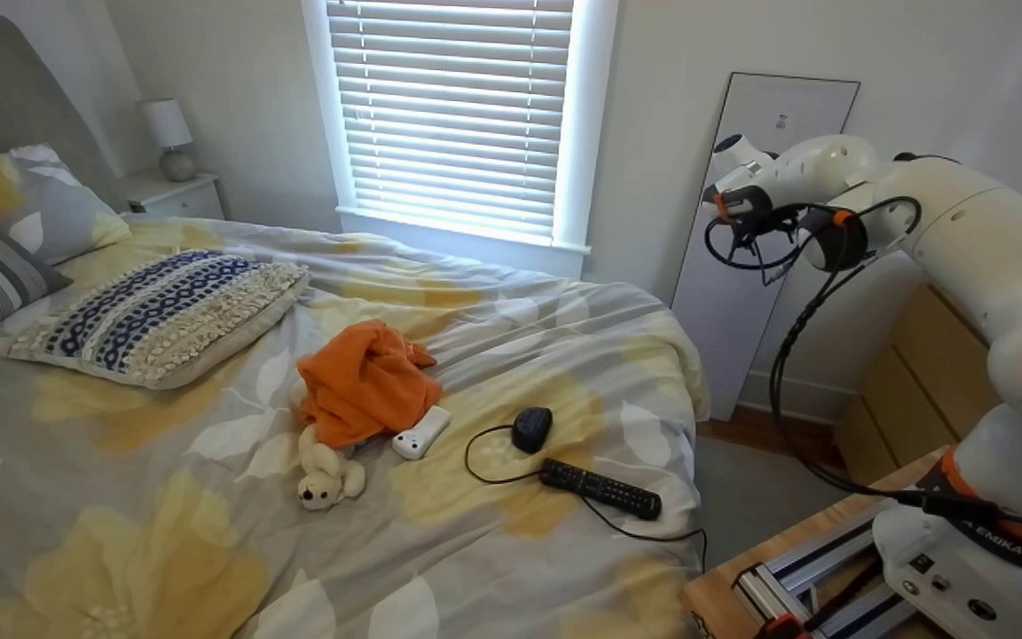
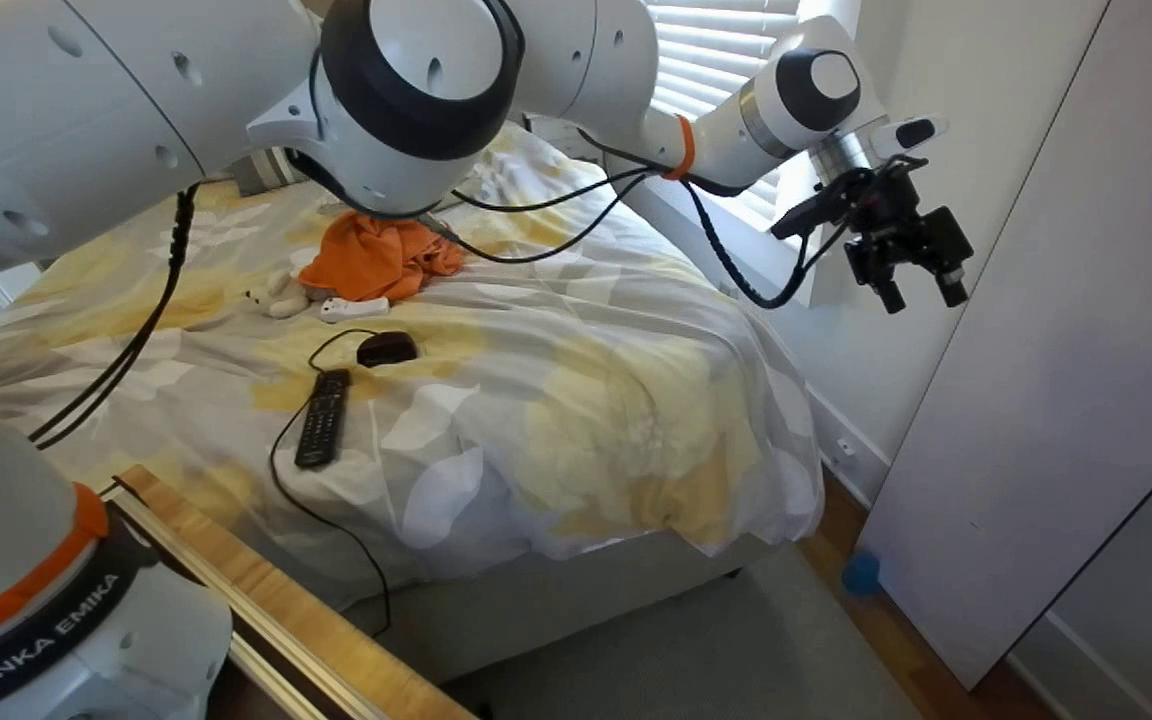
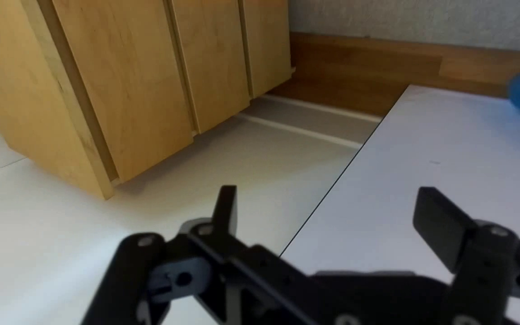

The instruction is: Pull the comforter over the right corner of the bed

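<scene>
Comforter [image 2: 626, 420] drapes past the right corner of the bed [image 2: 748, 552], read as foot end, window side; only the base shows there, mattress hidden. Gripper [image 3: 325, 198] spread, nothing between its fingers [image 3: 225, 211], hanging before the leaning panel [image 2: 1016, 390], well apart from the cover. Judgement: pull looks essentially done. If touch-up needed: approach low at the edge, pinch a full fold, draw outward and down slowly, avoiding the panel and not dragging the loose items. Count: comforter 1, orange cloth [image 1: 369, 382] 1, plush toy [image 1: 323, 475] 1, white remote [image 1: 422, 432] 1, black remote [image 1: 600, 489] 1, black corded device [image 1: 531, 429] 1, visible pillows [image 1: 161, 319] 3.
</scene>
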